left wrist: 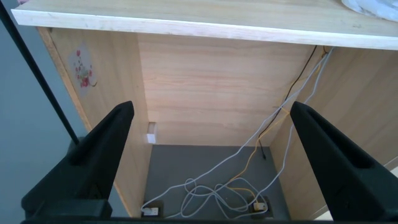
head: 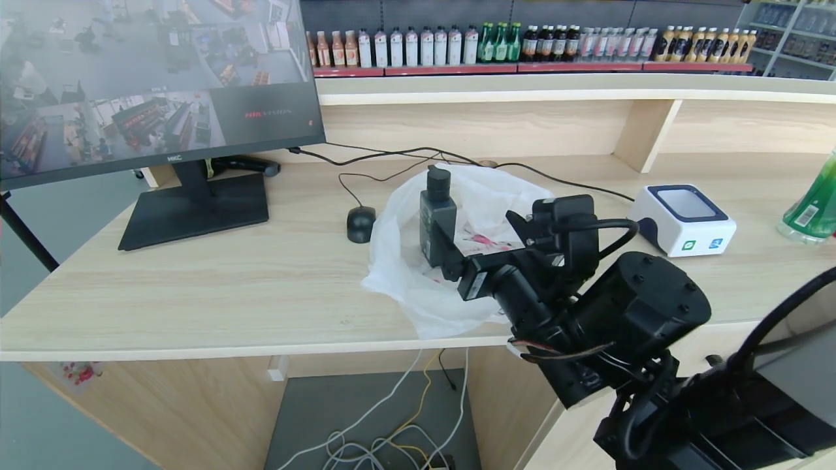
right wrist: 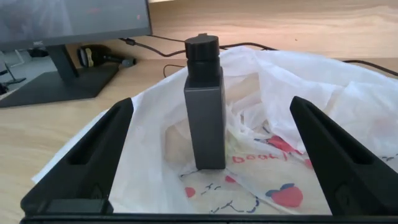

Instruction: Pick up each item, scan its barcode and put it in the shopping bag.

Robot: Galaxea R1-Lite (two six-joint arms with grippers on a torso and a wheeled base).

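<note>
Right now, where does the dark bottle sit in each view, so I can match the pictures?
Head view: dark bottle upright on the white shopping bag, middle of the counter.
Right wrist view: bottle beyond the open jaws, untouched, on the bag.
Left wrist view: looks under the counter instead; bag's edge atop it.
Shared landmark: the shopping bag.

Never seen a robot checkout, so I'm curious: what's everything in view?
shopping bag: one, white, middle of counter
dark bottle: one, dark grey, upright on the bag
scanner: one, white, right of bag
green bottle: one, green, counter's far right
mouse: one, black, left of bag
monitor: one, black, counter's left
shelf bottles: many, mixed, behind counter
cables: several, white and yellow, under counter
right gripper: one, black, jaws apart, facing dark bottle
left gripper: one, black, jaws apart, facing under-counter space
</note>
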